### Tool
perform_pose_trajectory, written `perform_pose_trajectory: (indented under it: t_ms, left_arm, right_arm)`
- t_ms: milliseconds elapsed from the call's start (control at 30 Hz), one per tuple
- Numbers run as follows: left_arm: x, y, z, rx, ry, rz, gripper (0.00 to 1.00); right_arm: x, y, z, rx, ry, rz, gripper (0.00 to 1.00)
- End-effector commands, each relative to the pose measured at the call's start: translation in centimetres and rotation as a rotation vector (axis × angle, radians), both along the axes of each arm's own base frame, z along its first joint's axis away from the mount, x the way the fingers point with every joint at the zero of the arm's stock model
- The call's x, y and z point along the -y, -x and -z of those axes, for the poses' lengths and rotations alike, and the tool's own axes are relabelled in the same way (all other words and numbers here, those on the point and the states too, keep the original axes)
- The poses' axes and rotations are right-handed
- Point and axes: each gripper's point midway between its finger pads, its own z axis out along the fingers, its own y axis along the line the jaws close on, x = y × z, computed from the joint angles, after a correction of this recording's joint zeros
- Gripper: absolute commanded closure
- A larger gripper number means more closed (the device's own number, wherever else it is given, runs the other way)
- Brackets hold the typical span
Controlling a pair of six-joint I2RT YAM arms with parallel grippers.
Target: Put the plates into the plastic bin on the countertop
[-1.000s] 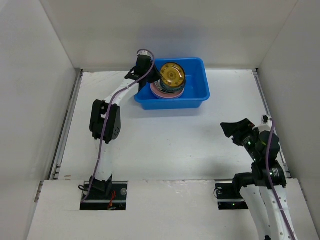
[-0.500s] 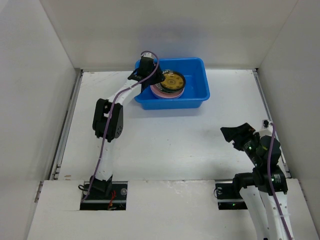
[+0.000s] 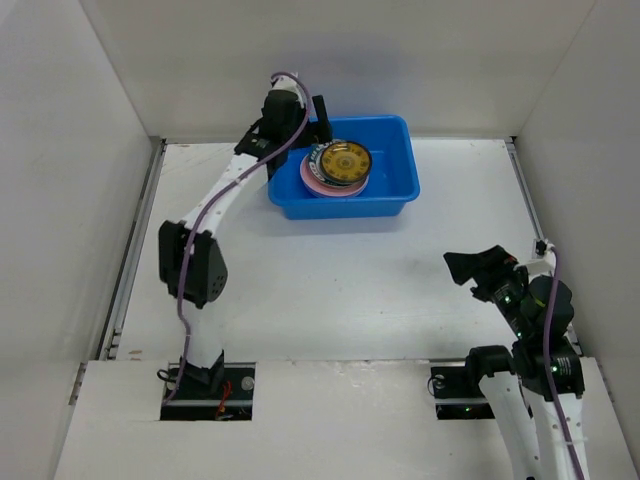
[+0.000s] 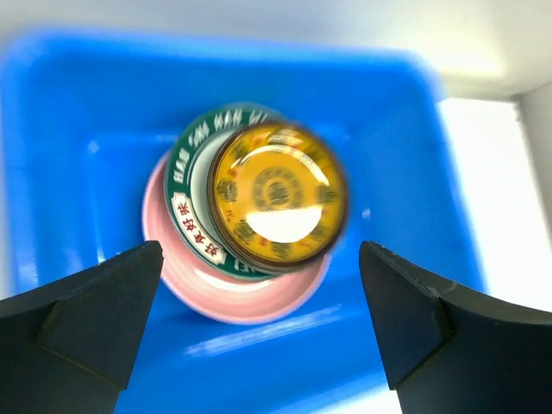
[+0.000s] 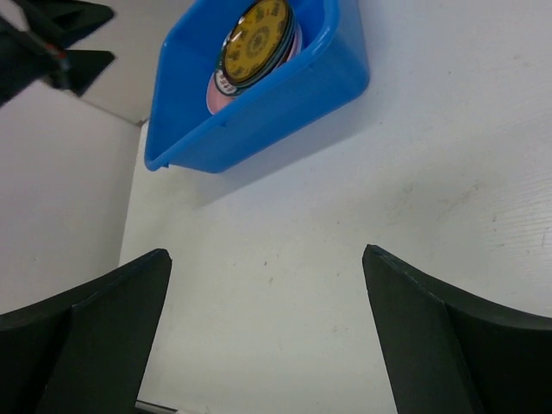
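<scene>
**Yellow plate let go onto the stack; left arm pulls up**

Since a second ago the left gripper [image 4: 260, 254] has spread its jaws wide, dropped the yellow plate [image 4: 278, 194] and risen to the bin's [image 3: 395, 185] 10 o'clock corner. That glossy, dark-rimmed plate lies on a green-rimmed plate [image 4: 194, 181] and a plain pink plate [image 4: 250, 297], inside the smooth blue plastic bin at the white surface's [image 3: 330, 280] 12 o'clock. The right gripper [image 5: 267, 252] hangs open and empty at 4 o'clock. No plate shows outside the bin, so the job looks about done.
</scene>
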Motion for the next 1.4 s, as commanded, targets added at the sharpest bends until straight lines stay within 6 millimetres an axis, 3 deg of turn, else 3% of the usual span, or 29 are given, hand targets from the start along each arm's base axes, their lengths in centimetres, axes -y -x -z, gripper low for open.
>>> perform_pose_trajectory:
  t_ms: [0,200,333,433,533,733,1033,1367]
  left_arm:
    - [-3.4,5.2,-11.7,0.213,-0.052,-0.039,0.0]
    - [-13.2,13.1,-8.2,0.131,-0.22,-0.3,0.0]
    - [-20.4,18.7,-3.4,0.043,-0.332,-0.504,0.0]
    - [-23.2,22.5,0.2,-0.032,-0.36,-0.59,0.0]
    - [-24.2,25.3,2.3,-0.067,-0.307,-0.63,0.0]
    - [-25.4,28.9,4.4,-0.142,-0.255,-0.691,0.0]
    - [-25.7,29.5,5.4,-0.238,-0.304,-0.692,0.0]
    - [-26.9,30.1,5.0,-0.207,-0.284,-0.716,0.0]
  right_arm:
    - [0.5,0.9,-2.6,0.067,0.057,0.002,0.0]
    - [3.1,1.1,-3.7,0.037,0.197,0.105,0.0]
    - [6.4,0.9,-3.1,-0.029,0.342,0.239,0.0]
    - [8.5,0.1,-2.7,-0.086,0.442,0.332,0.0]
    - [9.1,-1.0,-2.6,-0.112,0.485,0.373,0.0]
    - [8.2,-3.7,-2.1,-0.118,0.467,0.36,0.0]
    - [6.6,-5.3,-3.7,-0.076,0.416,0.322,0.0]
    - [6.1,-5.5,-2.4,-0.095,0.41,0.303,0.0]
